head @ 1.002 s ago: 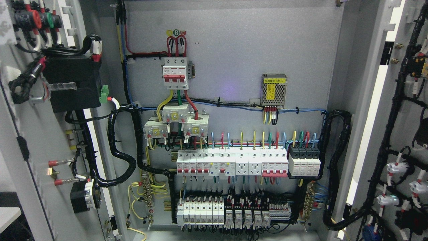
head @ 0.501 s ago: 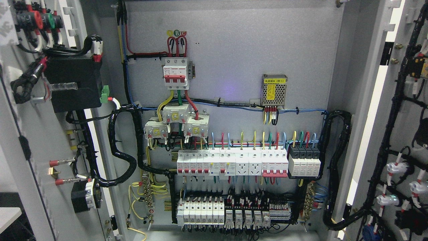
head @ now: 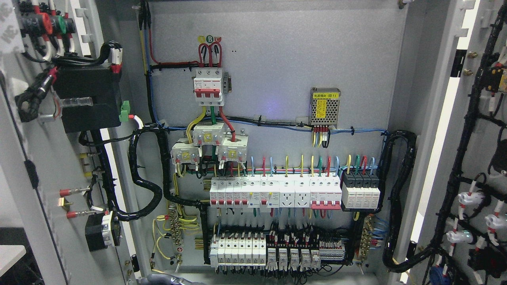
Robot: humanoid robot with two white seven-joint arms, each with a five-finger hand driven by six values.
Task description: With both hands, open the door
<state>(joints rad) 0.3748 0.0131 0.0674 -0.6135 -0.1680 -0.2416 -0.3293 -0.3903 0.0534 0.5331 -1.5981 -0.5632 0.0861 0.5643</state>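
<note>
Only a grey sliver of our left hand [head: 164, 280] shows at the bottom edge, and we cannot tell whether it is open or closed. Just above it sit the terminal blocks [head: 237, 251] and the breaker row [head: 273, 194]. Further out, the left door [head: 43, 166] and the right door [head: 475, 118] both stand swung wide open.

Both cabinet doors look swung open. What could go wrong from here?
1. The left door carries a black wire loom bridging to the backplate; pushing it wider may strain that loom.
2. The right door has its own harness looping across the hinge gap, with the same strain risk.
3. A grey shape shows at the bottom edge near exposed yellow wires; if it is a hand, it might snag them.
</note>
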